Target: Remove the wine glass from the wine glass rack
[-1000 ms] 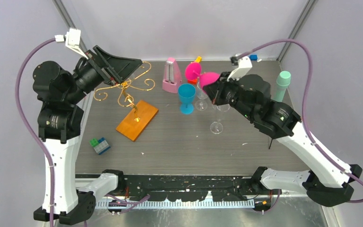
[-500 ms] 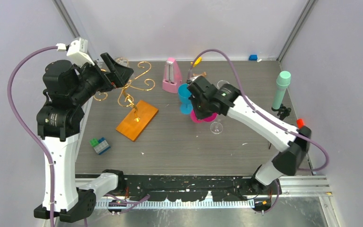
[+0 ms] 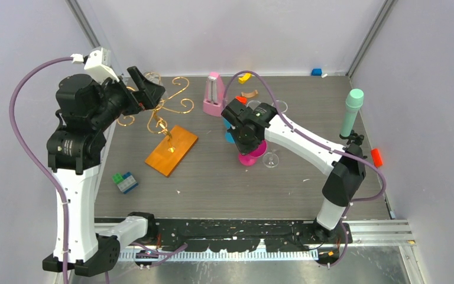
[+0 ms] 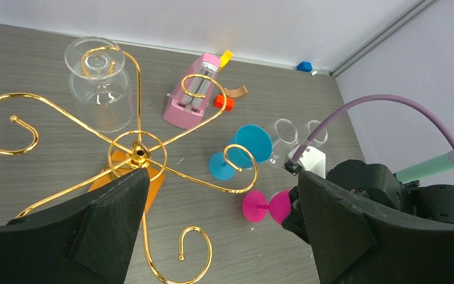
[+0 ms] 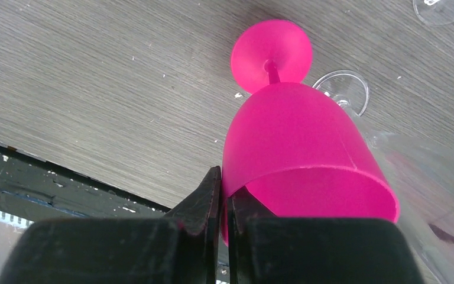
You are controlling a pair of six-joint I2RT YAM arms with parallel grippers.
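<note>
L gripper (image 4: 221, 180): jaws wide open, empty, above hub of wine glass rack (image 4: 137, 155).
Rack: upright on orange base (image 3: 171, 149), far-left part of table (image 3: 224, 177).
Clear wine glass (image 4: 97, 83): hangs bowl-down on a far curl of rack.
R gripper (image 5: 224, 198): pinched on rim of pink wine glass (image 5: 298, 148).
Pink glass: mid-table, bowl up, well apart from rack; foot prob. on tabletop.
</note>
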